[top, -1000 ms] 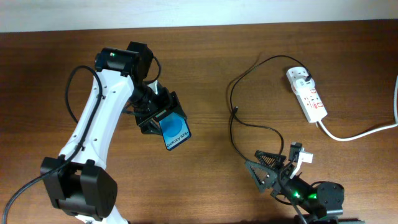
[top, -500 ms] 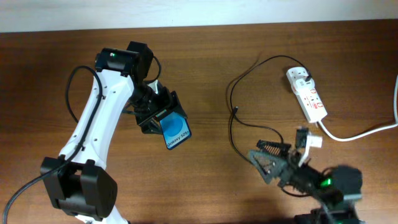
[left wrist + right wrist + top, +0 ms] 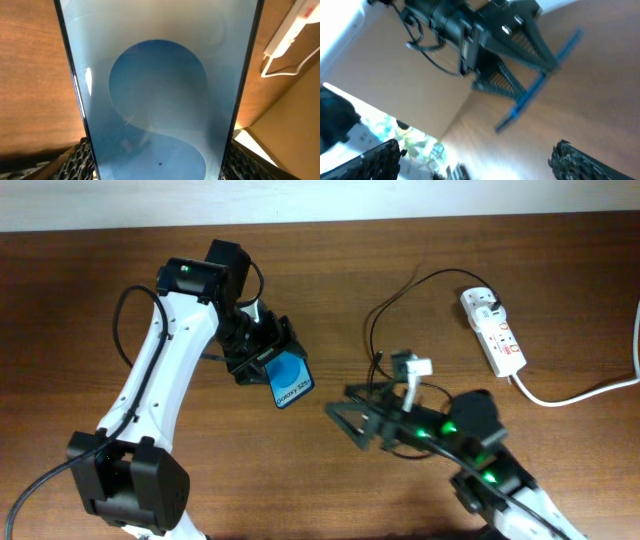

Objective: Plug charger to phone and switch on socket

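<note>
My left gripper (image 3: 262, 358) is shut on the phone (image 3: 290, 381), a slim blue-screened phone marked "Galaxy S25+", and holds it tilted above the table. The screen fills the left wrist view (image 3: 160, 90), with my jaws on its two long edges. The black charger cable (image 3: 368, 330) loops from its plug head in the white socket (image 3: 494, 330) to a loose tip near the table's middle. My right gripper (image 3: 348, 418) is open and empty, just right of the phone. In the right wrist view the phone (image 3: 535, 90) shows edge-on in the other gripper, beyond my open jaws (image 3: 480, 160).
The socket's thick white cord (image 3: 580, 392) runs off to the right edge. The socket also shows in the left wrist view (image 3: 295, 22). The brown wooden table (image 3: 90, 300) ends at a pale wall along the back.
My right arm has swung left and forward from the front right, bringing its open gripper close to the phone. My left gripper has shifted slightly right with the phone.
</note>
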Controlling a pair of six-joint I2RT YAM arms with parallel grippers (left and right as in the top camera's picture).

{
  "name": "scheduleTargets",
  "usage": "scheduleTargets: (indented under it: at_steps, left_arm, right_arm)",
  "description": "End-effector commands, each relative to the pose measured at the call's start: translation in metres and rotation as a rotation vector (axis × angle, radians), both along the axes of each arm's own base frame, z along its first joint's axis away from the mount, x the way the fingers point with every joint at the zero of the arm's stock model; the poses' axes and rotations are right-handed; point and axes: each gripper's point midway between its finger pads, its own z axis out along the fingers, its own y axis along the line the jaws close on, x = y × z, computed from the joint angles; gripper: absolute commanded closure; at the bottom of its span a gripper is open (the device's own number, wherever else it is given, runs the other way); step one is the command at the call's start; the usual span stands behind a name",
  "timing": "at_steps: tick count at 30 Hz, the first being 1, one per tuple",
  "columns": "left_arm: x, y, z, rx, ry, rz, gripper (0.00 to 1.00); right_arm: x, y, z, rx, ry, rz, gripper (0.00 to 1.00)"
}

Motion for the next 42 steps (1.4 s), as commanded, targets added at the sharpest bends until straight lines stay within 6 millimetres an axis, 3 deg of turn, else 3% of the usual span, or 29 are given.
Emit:
scheduleTargets:
  at_steps: [1,2,5,7,13,15,21,24,32,42]
  left_arm:
    - [0.006,-0.006,0.005,-0.026,-0.009,0.032,0.51]
    - [0.009,-0.006,0.005,-0.028,-0.014,0.044,0.51]
    - [0.014,-0.008,0.005,-0.030,-0.006,0.098,0.53]
    - [0.021,-0.009,0.006,-0.037,-0.015,0.136,0.55]
    - [0.023,-0.014,0.006,-0.034,-0.020,0.147,0.55]
    - [0.021,-0.014,0.006,-0.033,-0.014,0.145,0.56]
    - [0.018,-0.023,0.006,-0.033,-0.018,0.120,0.56]
    - [0.016,-0.025,0.004,-0.006,-0.028,0.104,0.57]
    - [0.006,-0.039,0.000,0.034,-0.034,0.071,0.57]
    - [0.010,-0.049,-0.001,0.049,-0.047,0.106,0.58]
  right_arm:
    - [0.021,0.029,-0.019,-0.015,-0.014,-0.039,0.02]
    - [0.030,0.038,-0.031,-0.010,0.017,-0.060,0.02]
    - [0.054,0.037,-0.053,0.018,0.137,-0.195,0.02]
    - [0.063,0.036,-0.043,0.068,0.112,-0.266,0.02]
    - [0.070,0.032,-0.045,0.076,0.116,-0.445,0.02]
    - [0.073,0.029,-0.046,0.073,0.115,-0.473,0.11]
    - [0.076,0.037,-0.054,0.084,0.154,-0.458,0.22]
    - [0.077,0.038,-0.060,0.077,0.167,-0.460,0.35]
    - [0.070,0.048,-0.052,0.096,0.156,-0.424,0.55]
    - [0.065,0.053,-0.054,0.128,0.216,-0.391,0.78]
